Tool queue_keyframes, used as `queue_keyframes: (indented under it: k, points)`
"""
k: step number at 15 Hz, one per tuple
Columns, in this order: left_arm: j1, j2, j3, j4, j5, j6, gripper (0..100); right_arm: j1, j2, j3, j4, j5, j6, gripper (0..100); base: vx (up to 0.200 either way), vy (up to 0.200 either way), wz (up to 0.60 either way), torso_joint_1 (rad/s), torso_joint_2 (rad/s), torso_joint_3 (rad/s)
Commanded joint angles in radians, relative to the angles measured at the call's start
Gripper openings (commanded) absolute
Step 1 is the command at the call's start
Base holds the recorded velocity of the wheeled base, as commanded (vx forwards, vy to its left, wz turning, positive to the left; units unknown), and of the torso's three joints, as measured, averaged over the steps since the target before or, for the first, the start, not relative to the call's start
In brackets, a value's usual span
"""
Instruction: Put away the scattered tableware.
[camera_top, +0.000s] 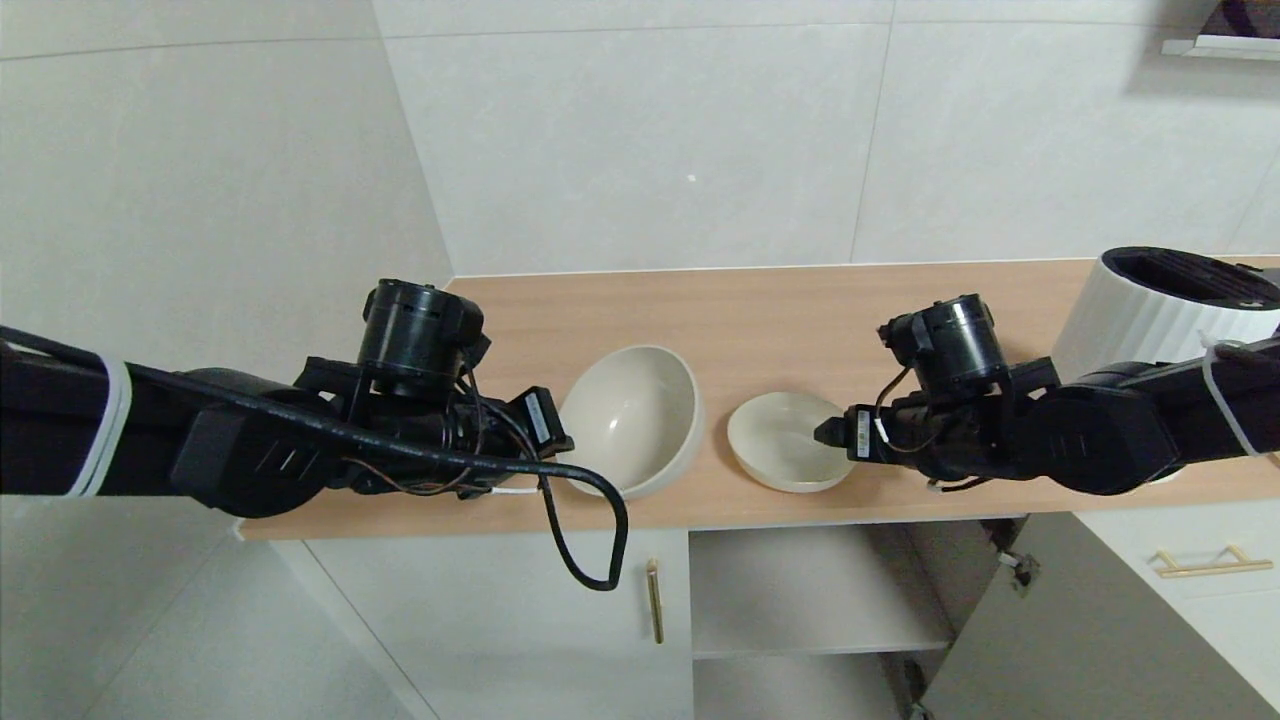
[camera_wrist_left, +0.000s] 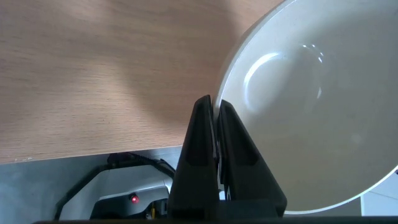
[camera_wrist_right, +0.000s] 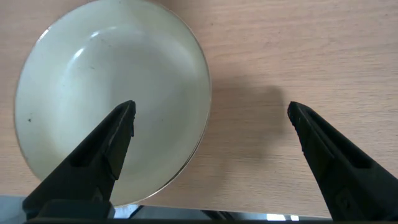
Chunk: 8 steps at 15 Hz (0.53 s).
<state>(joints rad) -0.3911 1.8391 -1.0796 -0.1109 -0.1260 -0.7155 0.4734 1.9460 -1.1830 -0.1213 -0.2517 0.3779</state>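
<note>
**Hidden and cut-off items, countertop**

- Countertop (camera_top: 780, 310): the front left corner lies behind the left arm (camera_top: 250, 450). The right end runs out of the head view.
- Large bowl (camera_top: 635, 415): the near-left rim is covered by that arm. The left gripper (camera_wrist_left: 215, 102), fingers pressed together on the rim, hides the pinched stretch. The bowl's far side is cut by the wrist frame.
- Small bowl (camera_top: 785, 440), by the front edge: the right side sits behind the right gripper (camera_wrist_right: 210, 111). One spread finger (camera_wrist_right: 106, 155) masks part of the rim.
- White ribbed container (camera_top: 1150, 310), right end: the base is behind the right arm (camera_top: 1100, 440), and one side is cropped.
- Dark object (camera_top: 1245, 20), upper corner of the head view: blurred and cropped, so it cannot be identified.
</note>
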Motion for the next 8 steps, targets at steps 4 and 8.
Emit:
queue_keyframes:
  k: [4, 8]
  points:
    - [0.000, -0.001, 0.000, 0.000, 0.000, -0.001, 0, 0.001, 0.013, 0.000, -0.001, 0.000, 0.001, 100, 0.000, 0.000, 0.00, 0.000, 0.00, 0.000]
    - [0.000, -0.003, 0.000, 0.000, 0.000, -0.001, 0, 0.002, 0.013, 0.000, 0.000, 0.000, 0.003, 0, 0.000, 0.000, 0.00, 0.000, 0.00, 0.000]
